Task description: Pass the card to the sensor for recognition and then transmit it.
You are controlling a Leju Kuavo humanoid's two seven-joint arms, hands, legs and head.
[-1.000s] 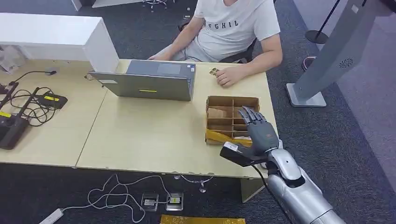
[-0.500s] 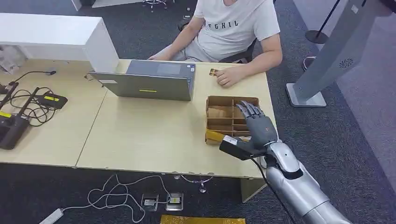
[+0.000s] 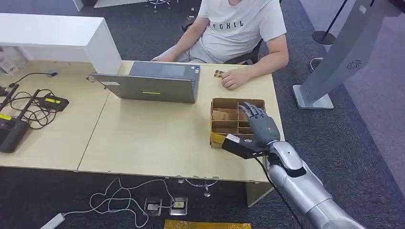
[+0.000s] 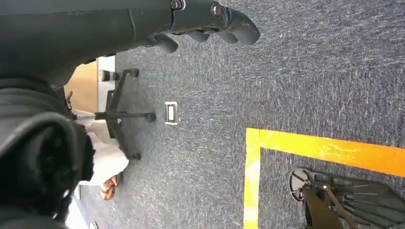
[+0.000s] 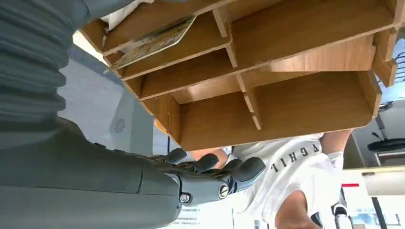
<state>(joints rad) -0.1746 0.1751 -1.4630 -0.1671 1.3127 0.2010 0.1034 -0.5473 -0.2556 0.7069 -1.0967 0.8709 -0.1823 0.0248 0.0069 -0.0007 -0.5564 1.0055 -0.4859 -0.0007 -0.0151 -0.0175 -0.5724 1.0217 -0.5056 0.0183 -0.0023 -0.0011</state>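
Observation:
A wooden box with dividers (image 3: 230,101) stands on the table's right end. My right hand (image 3: 260,126) hovers over its right compartments, fingers spread and holding nothing. In the right wrist view the fingers (image 5: 210,172) stretch out beside the box (image 5: 286,105), and a printed card (image 5: 155,43) leans on edge in one compartment. A person across the table rests a hand by a small card (image 3: 218,73). A grey kiosk stand (image 3: 336,59) rises off the table's right side. My left hand (image 4: 210,16) hangs over the carpet, fingers loosely bent and holding nothing.
An open grey laptop (image 3: 153,86) sits at mid-table in front of the seated person (image 3: 239,28). Black devices and cables (image 3: 28,109) lie at the left end. A white cabinet (image 3: 57,38) stands at back left. Yellow packing (image 3: 217,139) lies at the box's front.
My right hand has moved slightly forward and left, still over the wooden box. The person and laptop have stayed put.

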